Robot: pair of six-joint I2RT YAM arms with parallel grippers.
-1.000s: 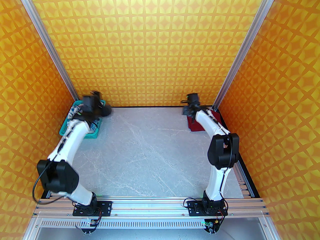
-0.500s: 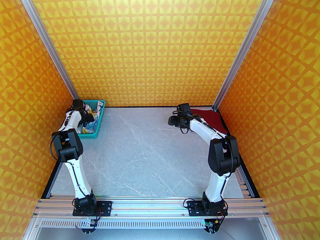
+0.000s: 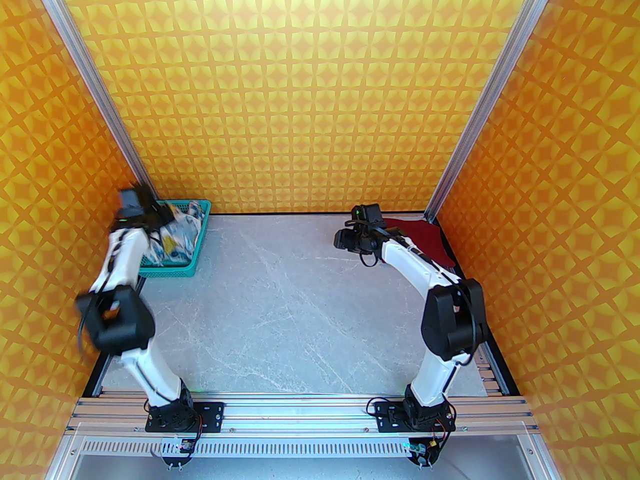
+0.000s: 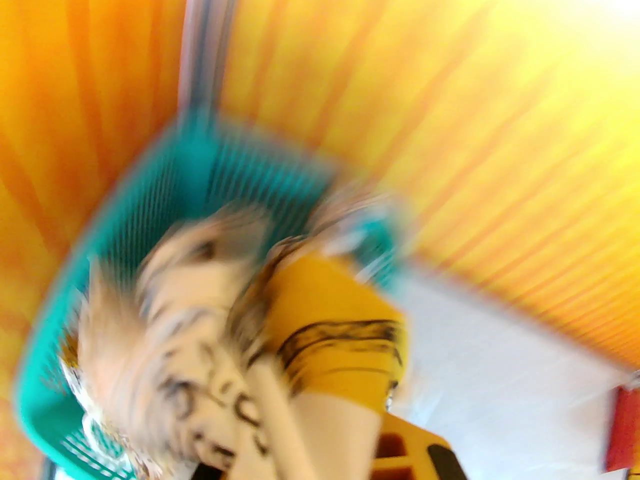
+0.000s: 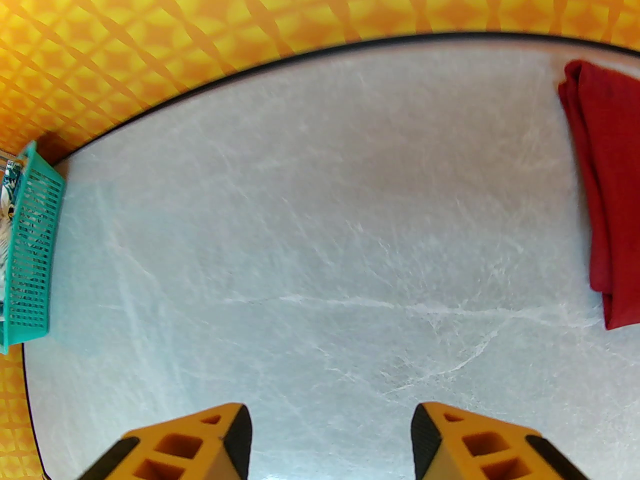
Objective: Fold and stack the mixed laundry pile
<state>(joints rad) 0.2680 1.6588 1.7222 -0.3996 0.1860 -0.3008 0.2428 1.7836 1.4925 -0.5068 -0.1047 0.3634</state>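
Over at the upper left of the top view, the left end effector (image 3: pixel 152 214) sits blurred above the teal basket (image 3: pixel 170 269), jaws together, pinching the white printed garment (image 3: pixel 177 235); that cloth bulges up out of the basket, and the smeared left wrist view has its yellow and black print right up close at lower centre; across at right of centre, the right end effector (image 3: pixel 345 240) hovers over bare counter (image 3: pixel 280 308), jaws wide apart, nothing between them; the dark red T-shirt (image 3: pixel 425 240) lies folded in the counter's upper right corner, partly under that arm.
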